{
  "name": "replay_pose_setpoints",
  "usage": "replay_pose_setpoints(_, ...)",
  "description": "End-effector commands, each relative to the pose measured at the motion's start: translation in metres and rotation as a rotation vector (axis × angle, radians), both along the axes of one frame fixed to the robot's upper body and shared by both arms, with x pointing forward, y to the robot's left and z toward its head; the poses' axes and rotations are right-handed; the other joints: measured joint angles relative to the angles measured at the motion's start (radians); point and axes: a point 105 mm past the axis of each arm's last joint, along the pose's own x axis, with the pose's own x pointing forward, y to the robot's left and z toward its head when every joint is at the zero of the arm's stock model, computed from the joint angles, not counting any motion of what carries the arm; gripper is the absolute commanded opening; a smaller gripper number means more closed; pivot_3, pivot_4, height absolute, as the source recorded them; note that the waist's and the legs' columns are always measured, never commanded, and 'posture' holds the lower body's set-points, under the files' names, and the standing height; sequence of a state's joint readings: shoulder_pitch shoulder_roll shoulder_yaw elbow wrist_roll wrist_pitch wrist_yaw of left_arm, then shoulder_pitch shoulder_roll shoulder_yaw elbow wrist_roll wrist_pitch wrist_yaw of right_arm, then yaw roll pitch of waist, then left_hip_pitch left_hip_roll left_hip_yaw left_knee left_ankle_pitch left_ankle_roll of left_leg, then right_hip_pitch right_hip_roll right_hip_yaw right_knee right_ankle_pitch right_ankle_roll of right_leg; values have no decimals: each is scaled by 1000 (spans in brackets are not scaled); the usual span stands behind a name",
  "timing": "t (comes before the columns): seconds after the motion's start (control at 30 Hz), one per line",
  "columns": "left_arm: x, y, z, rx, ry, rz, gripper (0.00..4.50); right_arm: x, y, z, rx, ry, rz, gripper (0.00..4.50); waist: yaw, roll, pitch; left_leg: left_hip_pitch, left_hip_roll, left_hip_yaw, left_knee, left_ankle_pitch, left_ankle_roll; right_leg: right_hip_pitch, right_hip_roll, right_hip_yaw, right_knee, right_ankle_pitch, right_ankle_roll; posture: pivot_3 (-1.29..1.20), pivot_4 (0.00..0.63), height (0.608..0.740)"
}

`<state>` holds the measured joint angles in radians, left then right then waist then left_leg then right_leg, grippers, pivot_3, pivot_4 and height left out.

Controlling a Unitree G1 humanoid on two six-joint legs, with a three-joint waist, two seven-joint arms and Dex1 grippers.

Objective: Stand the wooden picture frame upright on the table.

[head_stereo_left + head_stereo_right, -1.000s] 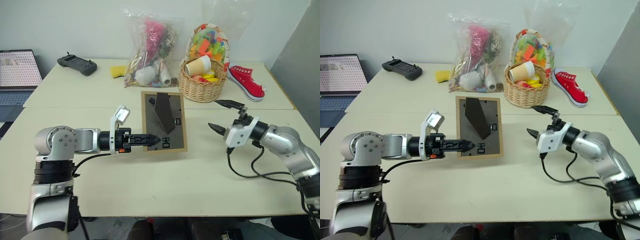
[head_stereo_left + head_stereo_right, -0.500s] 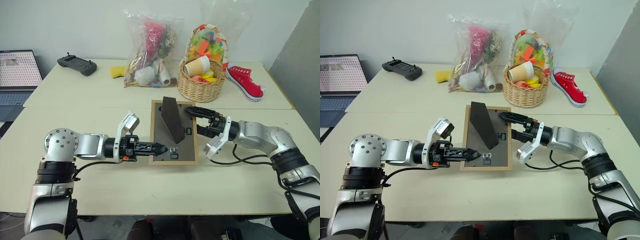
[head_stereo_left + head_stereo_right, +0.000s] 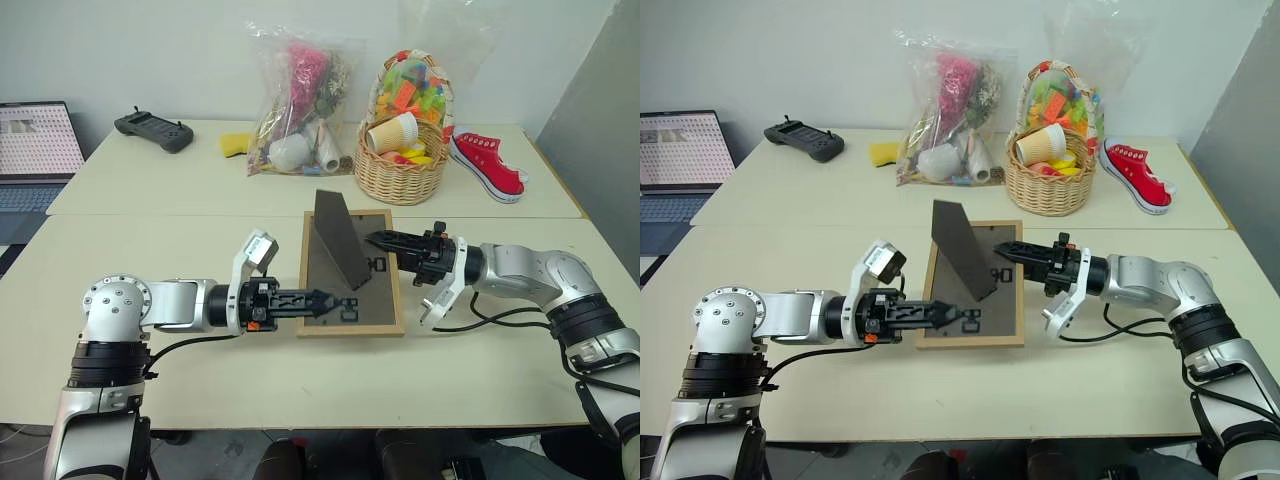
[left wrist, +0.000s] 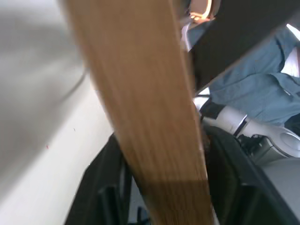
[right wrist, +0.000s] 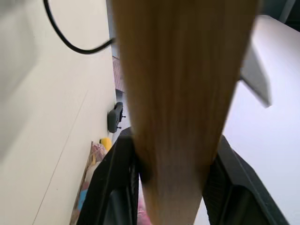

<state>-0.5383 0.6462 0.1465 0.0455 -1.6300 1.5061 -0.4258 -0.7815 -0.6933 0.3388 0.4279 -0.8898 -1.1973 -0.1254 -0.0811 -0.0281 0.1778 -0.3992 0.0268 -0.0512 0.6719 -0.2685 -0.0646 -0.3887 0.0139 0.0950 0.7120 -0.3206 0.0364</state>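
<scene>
Now both grippers are engaged on the wooden picture frame, which is not yet stood up.

The right gripper (image 3: 385, 243), wide apart and well clear of the frame a second ago, has been brought across and closed down: its fingers are now pinched on the frame's right edge, whose wood is seen between them in the right wrist view. Opposite it, the left gripper (image 3: 318, 298) is set on the near left edge with its fingers astride the wood, slackened a little from their earlier pinch. Between the two, the wooden picture frame (image 3: 388, 292) is seen back-side up, low over the table (image 3: 200, 370), its dark prop leg (image 3: 341, 238) raised. Beyond the grippers a wicker basket (image 3: 402, 172) and a red shoe (image 3: 489, 164) are noted. Judged: a two-sided hold is established, so tilting upright can begin.
</scene>
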Motion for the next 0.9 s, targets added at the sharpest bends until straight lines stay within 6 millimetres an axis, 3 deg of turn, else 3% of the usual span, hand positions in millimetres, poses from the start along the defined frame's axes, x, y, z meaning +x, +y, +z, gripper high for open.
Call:
replay_pose_setpoints(0.03, 16, 22, 10, -15, -24, 132, 3107, -2, -4, 24, 93, -23, 23, 1329, -1, 0, 0, 0, 0, 0, 0, 0, 0, 0, 0, 0, 0, 0, 0, 0, 150, 740)
replay_pose_setpoints(0.2, 30, 48, 22, 42, -132, 312, 4229, 10, -5, 3, 77, 164, -42, 1328, -2, 0, 0, 0, 0, 0, 0, -1, 2, 0, 0, 0, 0, 0, 0, 0, 150, 740)
replay_pose_setpoints(0.27, 40, 61, 23, 215, -280, 450, 4500, 23, -3, -6, 177, 377, -124, 1327, -2, -1, 0, 1, 1, 0, 0, -1, 2, 1, 0, 0, 0, 0, 0, 0, 150, 740)
replay_pose_setpoints(0.33, 42, 66, 23, 396, -454, 520, 4500, 33, 2, -10, 282, 617, -161, 1317, -2, -1, 0, 0, 1, 0, 0, -1, 2, 1, 0, 0, -1, 0, 0, 0, 150, 740)
replay_pose_setpoints(0.47, 39, 60, 37, 488, -723, 593, 4500, 48, 27, -20, 367, 1149, -142, 1313, 1, 1, 2, 0, 2, -1, -1, 0, -1, 2, -2, 1, 0, 0, -1, 0, 150, 740)
replay_pose_setpoints(0.63, 34, 58, 24, 557, -810, 606, 4500, 63, 44, -26, 446, 1618, -66, 1313, 4, 2, 3, 0, 2, -2, -1, -1, 2, 2, -1, -1, -1, 0, -1, 0, 150, 740)
replay_pose_setpoints(0.73, 30, 55, 16, 557, -801, 591, 4500, 73, 43, -37, 462, 1776, -89, 1313, 7, 2, 3, 0, 1, -2, -2, -2, 3, 1, -1, -3, -1, 0, -1, 0, 150, 740)
replay_pose_setpoints(0.9, 25, 53, 9, 561, -796, 581, 4500, 84, 41, -48, 445, 1822, -157, 1313, 24, 2, 3, -1, 1, -1, -2, -2, 4, 1, -1, -3, -3, 0, -1, 0, 150, 740)
